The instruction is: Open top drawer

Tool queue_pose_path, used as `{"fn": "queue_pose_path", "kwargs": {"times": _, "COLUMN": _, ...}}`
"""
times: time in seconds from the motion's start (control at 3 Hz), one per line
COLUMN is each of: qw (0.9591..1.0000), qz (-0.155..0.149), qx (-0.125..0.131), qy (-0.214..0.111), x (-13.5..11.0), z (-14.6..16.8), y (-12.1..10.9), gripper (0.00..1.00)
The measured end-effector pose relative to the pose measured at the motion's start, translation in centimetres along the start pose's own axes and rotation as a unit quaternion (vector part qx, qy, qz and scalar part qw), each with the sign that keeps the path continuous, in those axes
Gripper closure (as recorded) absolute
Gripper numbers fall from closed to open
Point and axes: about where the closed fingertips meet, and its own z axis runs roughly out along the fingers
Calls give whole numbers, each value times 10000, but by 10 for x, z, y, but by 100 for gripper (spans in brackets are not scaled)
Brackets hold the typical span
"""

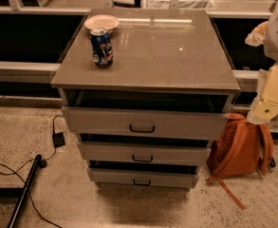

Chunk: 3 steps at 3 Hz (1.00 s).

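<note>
The top drawer [176, 123] is the widest grey front of the cabinet, with a small dark loop handle [142, 128]. It stands pulled out a little, with a dark gap between its upper edge and the countertop [176, 56]. Two narrower drawer fronts [143, 154] [142, 178] sit below it. My arm comes in at the right edge, and its cream-coloured gripper [261, 112] hangs beside the cabinet's right corner, higher than the countertop and apart from the handle.
A blue soda can [101, 46] and a pale bowl [101, 22] stand on the countertop's back left. An orange backpack [240, 148] leans on the floor right of the cabinet. A black pole [24, 189], cables and a power adapter [59, 139] lie on the floor at left.
</note>
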Motion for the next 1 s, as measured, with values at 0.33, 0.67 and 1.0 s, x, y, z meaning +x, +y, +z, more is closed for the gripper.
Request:
{"fn": "queue_pose_path", "kwargs": {"times": 0.33, "qw": 10000, "qz": 0, "qx": 0, "qy": 0, "x": 0, "z": 0, "y": 0, "gripper": 0}}
{"fn": "queue_pose_path", "kwargs": {"times": 0.67, "qw": 10000, "qz": 12, "qx": -65, "qy": 50, "x": 2, "z": 12, "y": -4, "gripper": 0}}
{"fn": "queue_pose_path", "kwargs": {"times": 1.0, "qw": 9996, "qz": -111, "qx": -248, "qy": -123, "x": 7, "z": 50, "y": 7, "gripper": 0}}
